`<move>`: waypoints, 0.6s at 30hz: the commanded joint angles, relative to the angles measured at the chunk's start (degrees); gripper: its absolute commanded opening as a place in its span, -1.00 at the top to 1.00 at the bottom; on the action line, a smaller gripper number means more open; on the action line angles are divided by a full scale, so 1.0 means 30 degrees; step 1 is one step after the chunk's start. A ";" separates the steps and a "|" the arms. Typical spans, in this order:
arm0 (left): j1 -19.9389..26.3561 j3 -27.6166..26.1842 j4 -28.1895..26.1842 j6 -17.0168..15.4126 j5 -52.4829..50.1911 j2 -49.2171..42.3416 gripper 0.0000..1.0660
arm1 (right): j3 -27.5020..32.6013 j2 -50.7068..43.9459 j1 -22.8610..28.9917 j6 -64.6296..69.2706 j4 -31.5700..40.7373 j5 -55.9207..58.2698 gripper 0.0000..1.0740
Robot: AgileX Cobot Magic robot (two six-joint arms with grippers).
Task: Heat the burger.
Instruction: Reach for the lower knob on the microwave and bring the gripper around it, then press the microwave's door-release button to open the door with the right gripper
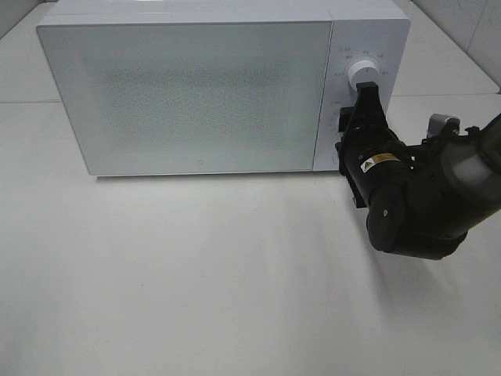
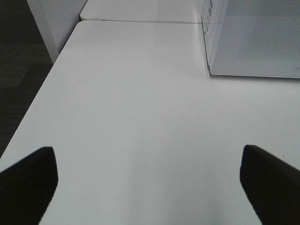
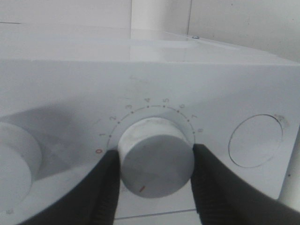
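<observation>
**A:** White table (image 1: 196, 274), pale tiled wall behind it. White microwave (image 1: 188, 94) sits at the back of the table, door (image 1: 184, 98) shut.

**B:** Burger?

**A:** Can't see it from any view. The door panel is frosted, so I can't tell what's behind it.

**B:** Right gripper?

**A:** Right gripper (image 1: 364, 88) is at the microwave's control panel, on the upper knob (image 1: 362, 70). Up close, its black fingers (image 3: 105, 187) touch the knob on both sides, so it's pinching it. The red tick (image 3: 143, 188) on the knob's face points away from the printed arc of numbers. Same panel has a second knob (image 3: 14, 159) and a round button (image 3: 255, 140), one on either side of the pinched knob.

**B:** Left?

**A:** Left gripper (image 2: 150, 187) is over the table, well apart from the microwave and off the end away from the panel. Jaws spread wide, and only table shows between its fingers (image 2: 28, 183). It's touching nothing.
</observation>
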 commanded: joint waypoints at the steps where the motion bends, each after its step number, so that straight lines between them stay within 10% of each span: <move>1: 0.0038 0.0000 -0.0019 0.0000 0.0019 -0.0286 -0.84 | -0.0573 -0.0172 -0.0076 -0.0458 -0.0325 -0.4488 0.62; 7: 0.0038 0.0000 -0.0019 0.0000 0.0019 -0.0286 -0.84 | -0.0573 -0.0210 -0.0076 -0.1318 0.0286 -0.4488 0.13; 18: 0.0038 0.0000 -0.0019 0.0000 0.0019 -0.0286 -0.84 | -0.0573 -0.0477 -0.0076 -0.2540 0.0783 -0.4488 -0.06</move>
